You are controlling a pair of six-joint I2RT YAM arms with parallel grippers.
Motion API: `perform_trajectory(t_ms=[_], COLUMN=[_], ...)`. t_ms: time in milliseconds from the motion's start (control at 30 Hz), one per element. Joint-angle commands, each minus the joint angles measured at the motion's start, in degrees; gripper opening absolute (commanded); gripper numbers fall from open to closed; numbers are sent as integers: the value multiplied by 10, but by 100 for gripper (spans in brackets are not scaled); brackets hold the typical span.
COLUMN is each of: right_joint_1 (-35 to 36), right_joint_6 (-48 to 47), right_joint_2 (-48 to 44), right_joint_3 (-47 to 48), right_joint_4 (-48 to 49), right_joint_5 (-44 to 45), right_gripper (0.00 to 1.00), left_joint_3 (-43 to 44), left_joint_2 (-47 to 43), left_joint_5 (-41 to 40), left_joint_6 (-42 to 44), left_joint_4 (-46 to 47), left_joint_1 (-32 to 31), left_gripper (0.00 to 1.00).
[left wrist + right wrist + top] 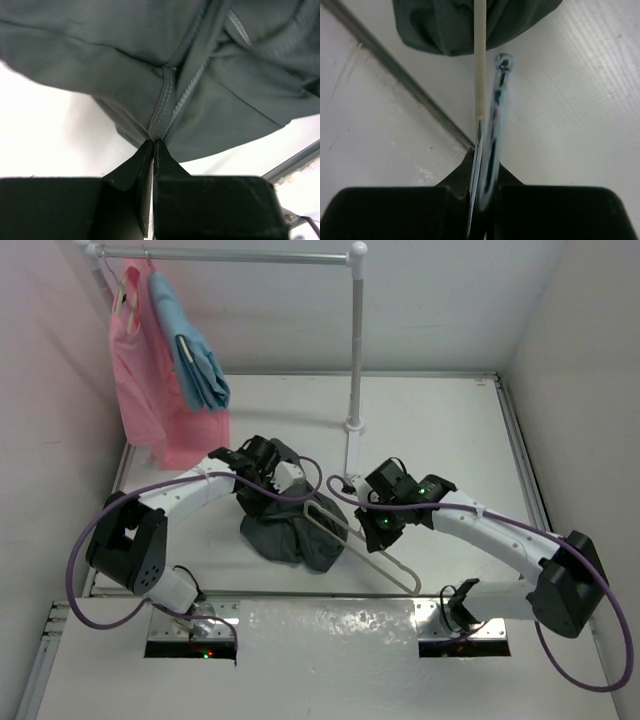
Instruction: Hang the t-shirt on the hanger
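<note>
The dark charcoal t-shirt (290, 530) lies bunched on the table between the arms. My left gripper (262, 472) is shut on a seam of the t-shirt (200, 90), and the cloth hangs from its fingertips. The pale beige hanger (375, 558) is held with one end over the shirt. My right gripper (378, 523) is shut on the hanger's shiny metal hook (492, 130). In the right wrist view the beige hanger arm (479, 55) runs up over the t-shirt (445, 25).
A grey pipe rail (250, 255) stands at the back on a post (355, 350). A pink garment (145, 390) and a light blue garment (195, 355) hang at its left end. Walls close the table in on left and right.
</note>
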Motion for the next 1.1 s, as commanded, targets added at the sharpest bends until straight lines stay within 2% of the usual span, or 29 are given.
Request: perform_trajectory(t_ms=[0,67,100,167,200,400,633,733,867,967,1000,1067], right_joint_1=[18,18,18,18,18,18,18,18,18,18,18,18], right_joint_6=[-35,-48,-51,-57,-57,-55,-56,-56,-54,-53,-54,-53], right_joint_2=[-45,-57,-64,-65,-65,-73,-73,-70,-71,-73,-76,-77], right_joint_3=[12,14,13,6,4,12,20,20,21,21,18,18], right_joint_4=[-44,-69,-81,-112,-120,-122,-116,-114,-110,-107,-104,-104], right_joint_5=[-62,-56,-52,-40,-38,-26,-16,-16,-24,-26,-24,-22], right_gripper=[0,0,0,0,0,0,0,0,0,0,0,0], left_joint_3=[29,40,50,61,75,94,25,25,21,21,13,3], left_joint_2=[-25,-24,-28,-35,-39,-11,24,42,59,64,65,67], left_joint_5=[-9,5,17,30,47,53,9,12,-58,-59,-59,-73], left_joint_6=[24,30,31,27,28,55,86,76,59,58,56,50], left_joint_4=[-11,-18,-16,-5,6,9,31,41,83,89,92,107], left_joint_1=[6,6,6,6,4,-31,-44,-45,-44,-44,-44,-44], left_gripper=[0,1,12,21,31,39,40,40,38,37,36,17])
